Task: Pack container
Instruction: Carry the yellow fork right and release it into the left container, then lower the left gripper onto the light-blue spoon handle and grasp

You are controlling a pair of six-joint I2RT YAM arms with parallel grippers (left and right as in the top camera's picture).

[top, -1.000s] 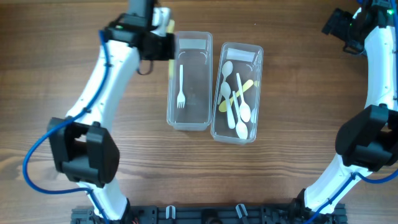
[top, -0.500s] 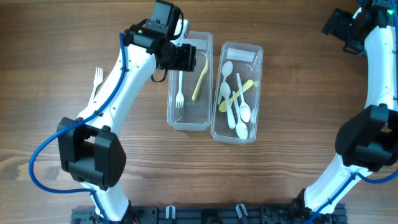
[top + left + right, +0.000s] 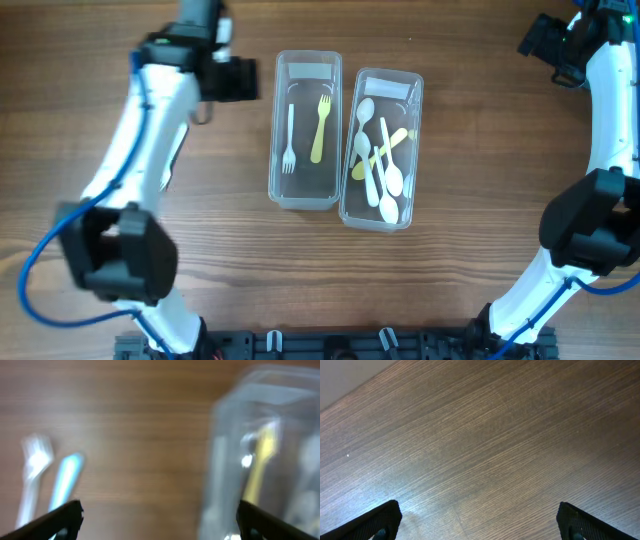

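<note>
Hovering at ten o'clock of the left container (image 3: 305,195), the left gripper (image 3: 240,78) holds its jaws wide apart, empty. Its blurred wrist view catches a loose white fork (image 3: 32,467) and a blue utensil (image 3: 66,477) on the worktop (image 3: 140,435), the fork hidden overhead beneath the left arm (image 3: 150,150), the blue utensil partly showing beside it. A yellow fork (image 3: 320,128) lies inside that container. Far out at two o'clock, the right gripper (image 3: 480,522) has its jaws apart over bare wood.

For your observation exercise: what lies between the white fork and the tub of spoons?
The yellow fork, lying beside the white fork inside the fork tub, on the side nearer the spoon tub. The overhead view shows it clearly.
</note>
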